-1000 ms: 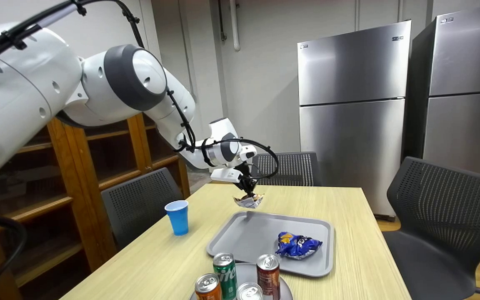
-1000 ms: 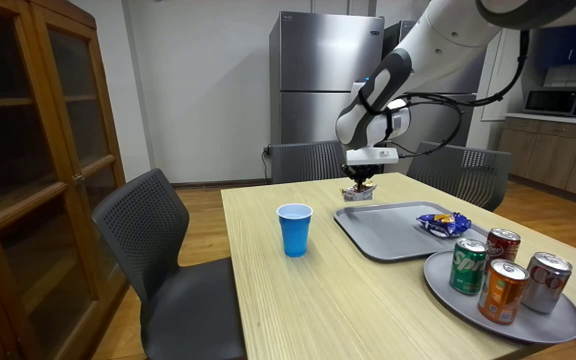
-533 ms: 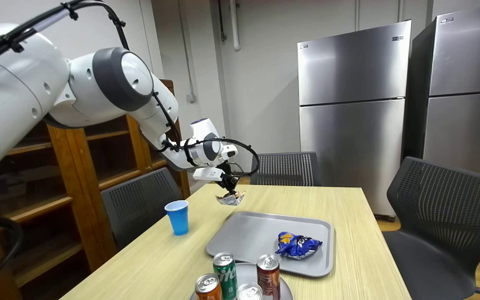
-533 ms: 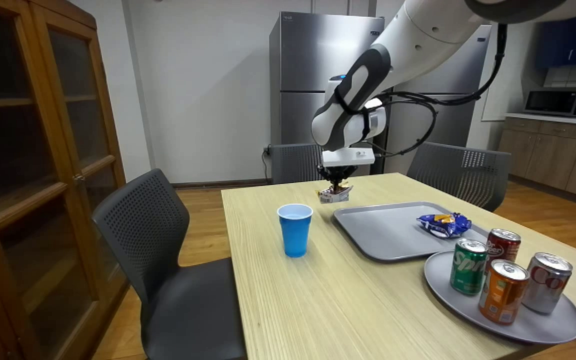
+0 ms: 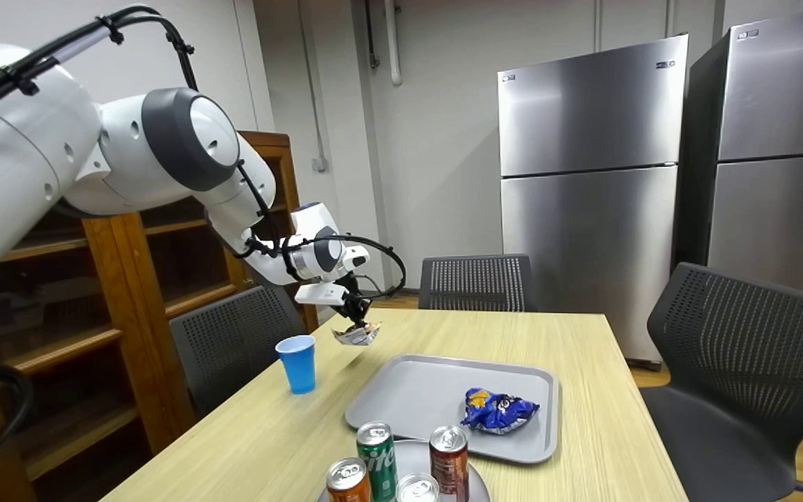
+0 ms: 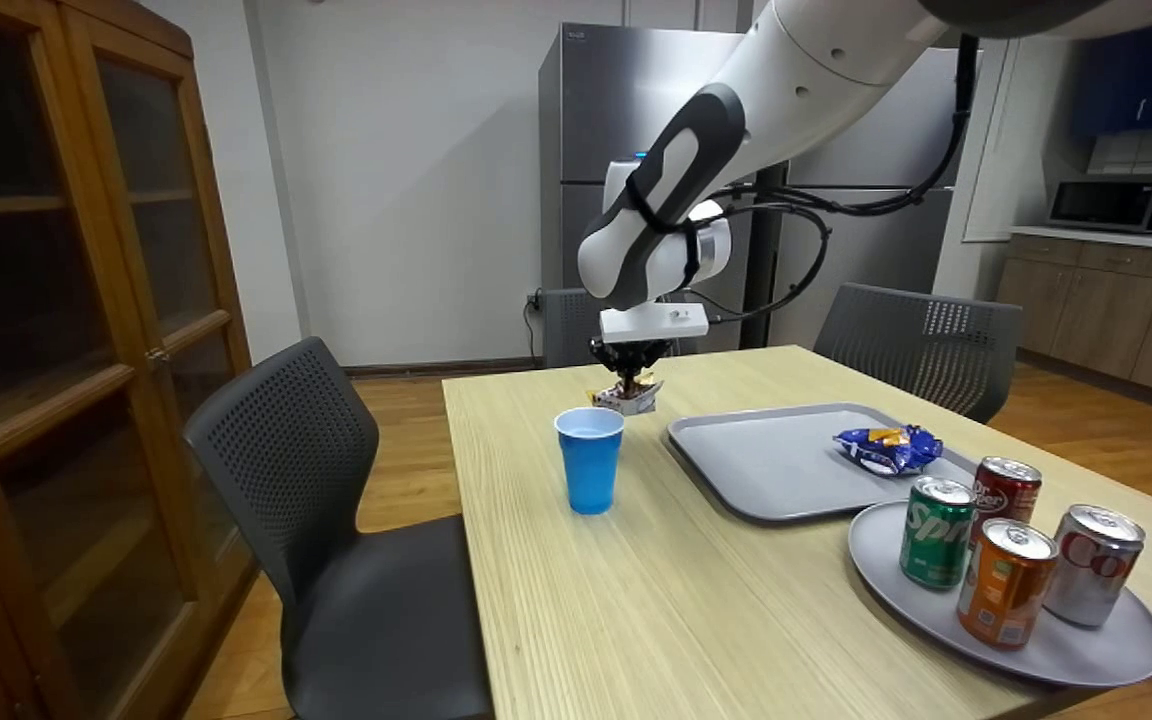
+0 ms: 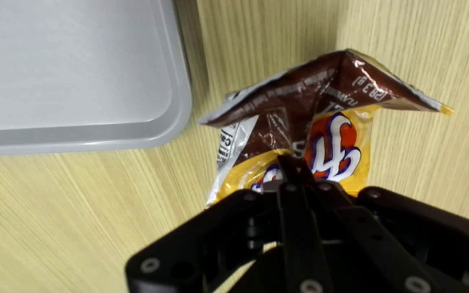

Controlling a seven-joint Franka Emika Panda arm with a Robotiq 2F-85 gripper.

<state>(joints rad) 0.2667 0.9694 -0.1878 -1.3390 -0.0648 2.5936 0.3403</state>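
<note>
Exterior views both show the jaws grasping a snack bag [image 5: 357, 337], now shifted away from the tray [image 6: 766, 470] toward the desk [image 6: 576, 600] edge near the cup [image 6: 591, 465], so it seems mid-carry.

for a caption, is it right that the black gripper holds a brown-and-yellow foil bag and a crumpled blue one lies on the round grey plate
Partly: the crumpled blue bag lies on the rectangular grey tray, not the round grey plate, as both exterior views show. The black gripper holds the brown-and-yellow foil bag.
</note>
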